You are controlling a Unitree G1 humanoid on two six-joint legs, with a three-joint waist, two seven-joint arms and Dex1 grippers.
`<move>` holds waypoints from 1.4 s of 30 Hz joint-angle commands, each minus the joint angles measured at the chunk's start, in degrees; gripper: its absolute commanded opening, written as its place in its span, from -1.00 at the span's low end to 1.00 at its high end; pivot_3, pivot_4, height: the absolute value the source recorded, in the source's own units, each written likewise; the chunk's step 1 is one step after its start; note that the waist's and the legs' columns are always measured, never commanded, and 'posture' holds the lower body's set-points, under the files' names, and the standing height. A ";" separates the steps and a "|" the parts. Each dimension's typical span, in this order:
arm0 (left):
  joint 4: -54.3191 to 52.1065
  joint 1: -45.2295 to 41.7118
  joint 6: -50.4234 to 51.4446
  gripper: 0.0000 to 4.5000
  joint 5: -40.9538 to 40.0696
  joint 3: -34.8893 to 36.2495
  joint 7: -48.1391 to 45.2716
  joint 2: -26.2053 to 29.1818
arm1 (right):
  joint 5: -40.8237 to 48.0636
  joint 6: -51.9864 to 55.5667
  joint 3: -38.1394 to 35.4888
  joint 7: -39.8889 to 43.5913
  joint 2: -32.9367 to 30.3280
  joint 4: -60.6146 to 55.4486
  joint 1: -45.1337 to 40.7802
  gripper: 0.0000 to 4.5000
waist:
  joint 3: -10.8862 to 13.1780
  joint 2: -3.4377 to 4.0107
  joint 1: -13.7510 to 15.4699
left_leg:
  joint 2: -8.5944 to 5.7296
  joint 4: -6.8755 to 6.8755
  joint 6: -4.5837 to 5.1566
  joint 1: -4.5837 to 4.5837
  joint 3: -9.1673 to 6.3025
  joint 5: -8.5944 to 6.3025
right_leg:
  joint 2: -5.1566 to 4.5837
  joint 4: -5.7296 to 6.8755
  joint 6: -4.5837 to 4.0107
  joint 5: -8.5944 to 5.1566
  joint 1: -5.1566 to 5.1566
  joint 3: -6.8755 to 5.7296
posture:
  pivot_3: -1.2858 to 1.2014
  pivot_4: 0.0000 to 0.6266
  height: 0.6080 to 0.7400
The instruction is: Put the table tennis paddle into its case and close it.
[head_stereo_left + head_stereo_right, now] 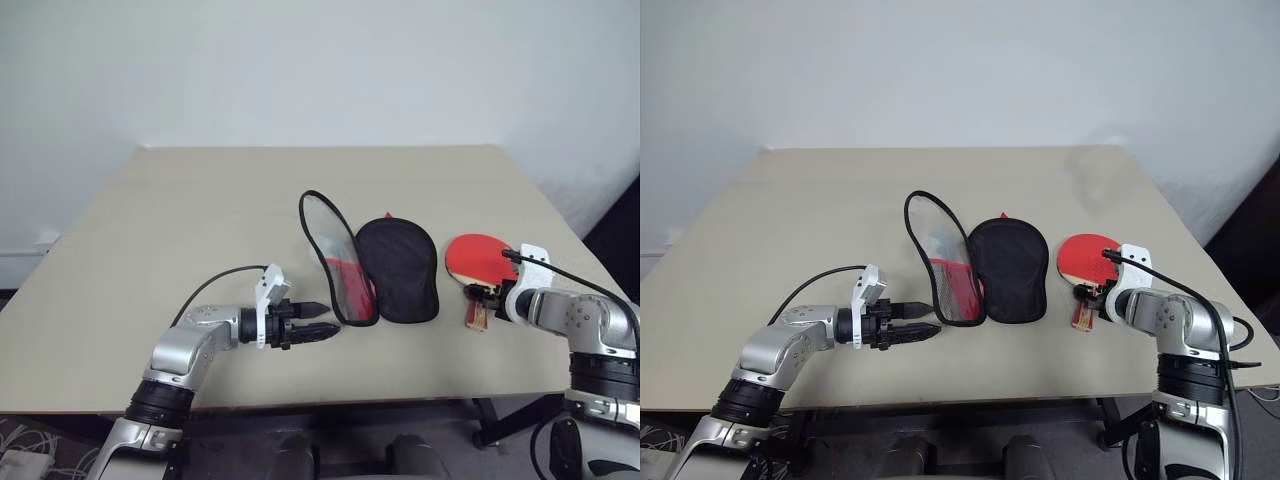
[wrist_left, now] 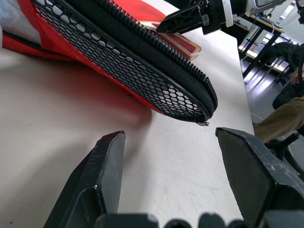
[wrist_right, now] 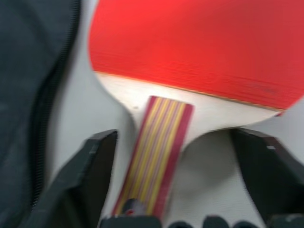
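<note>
Two claws of mine are over the desk (image 1: 200,200), one on each side of the open case (image 1: 372,268). My left claw (image 1: 318,322) points sideways toward the near end of the case's raised mesh flap (image 2: 142,76), its fingers (image 2: 95,175) spread apart with nothing between them, only bare desk; the flap's zipped edge lies just ahead of the tips without touching them. The case lies unzipped in the middle of the desk, black lining up on the flat half, the red mesh half propped up beside it. The table tennis paddle (image 1: 478,262) lies flat on the desk just to the right of the case, red face up, handle (image 3: 154,156) toward me. My right claw (image 3: 173,190) angles down over that handle, fingers set wide on either side of it and not clamped on it; the striped wooden grip runs up between them.
</note>
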 commanded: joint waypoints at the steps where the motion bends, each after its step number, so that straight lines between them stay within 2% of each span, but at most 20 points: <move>1: -1.27 -0.58 -0.88 0.43 -0.21 1.43 0.36 0.27 | -2.64 0.90 -0.61 -2.25 0.24 1.75 -0.64 0.22 | 0.00 0.00 -0.01 | 0.00 0.00 0.00 0.01 0.00 0.00 | 0.00 0.00 0.00 0.00 0.00 0.00 | 0.03 -1.00 1.00; 4: -1.36 -0.49 -0.82 0.43 -0.34 1.57 0.58 0.38 | -3.37 1.26 -2.61 -3.85 1.25 2.87 -1.82 -0.15 | -0.03 -0.04 0.01 | 0.00 0.01 0.00 0.00 0.00 0.00 | 0.00 -0.01 0.00 0.00 0.03 0.00 | 0.03 -1.00 1.00; 7: -1.48 -0.27 -0.73 0.43 -0.44 1.63 0.69 0.51 | -4.33 1.13 -4.44 -5.87 2.19 3.74 -2.88 -0.38 | -0.04 -0.07 0.00 | 0.00 0.06 0.00 0.01 0.00 0.00 | 0.00 -0.03 0.00 0.00 0.09 0.00 | 0.03 -1.00 1.00; 19: -1.13 0.05 -0.32 0.43 -0.51 1.38 1.22 0.30 | -4.45 3.37 -11.80 -12.87 5.57 -0.68 -8.31 -0.45 | 0.04 0.13 0.04 | 0.00 0.08 -0.01 -0.07 0.01 0.00 | -0.02 -0.05 0.00 0.00 0.03 0.01 | 0.03 -1.00 1.00; 24: -0.69 -0.50 -0.08 0.43 -0.44 1.12 1.08 0.21 | -4.39 4.32 -12.82 -13.68 7.38 -4.83 -11.46 -0.45 | 0.18 0.55 -0.10 | -0.01 0.02 0.10 -0.47 0.00 0.07 | 0.01 0.04 0.01 0.01 -0.22 0.00 | 0.03 -1.00 1.00; 27: -0.39 -1.00 0.10 0.43 -0.41 0.95 0.93 0.14 | -3.83 6.79 -13.85 -13.71 9.45 -7.64 -13.88 -0.45 | 0.22 0.66 -0.41 | 0.00 -0.12 0.37 -0.88 0.00 0.23 | 0.08 0.18 0.03 0.06 -0.76 0.07 | 0.03 -1.00 1.00; 31: 0.09 -1.63 0.27 0.43 -0.23 0.73 0.76 0.13 | -3.91 10.12 -13.70 -13.10 12.98 -10.67 -15.72 -0.45 | 0.23 0.71 -0.31 | 0.00 -0.47 0.49 -0.87 0.01 0.32 | 0.11 0.17 0.14 0.13 -0.92 0.09 | 0.03 -1.00 1.00; 37: 0.81 -2.49 0.80 0.43 -0.10 0.20 0.42 -0.08 | -5.27 14.08 -8.51 -13.29 20.68 -15.82 -14.38 -0.45 | 0.24 0.73 -0.08 | 0.00 -0.52 0.52 -0.87 0.01 0.36 | 0.10 0.17 0.13 0.13 -0.93 0.09 | 0.03 -1.00 1.00; 42: 2.18 -3.59 0.47 0.43 0.39 -0.25 -0.07 -0.36 | -5.86 12.33 -2.35 -12.37 25.25 -17.57 -11.89 -0.45 | 0.25 0.74 -0.06 | 0.00 -0.53 0.41 -0.88 0.00 0.47 | 0.10 0.17 0.07 0.17 -0.92 0.07 | 0.03 -1.00 1.00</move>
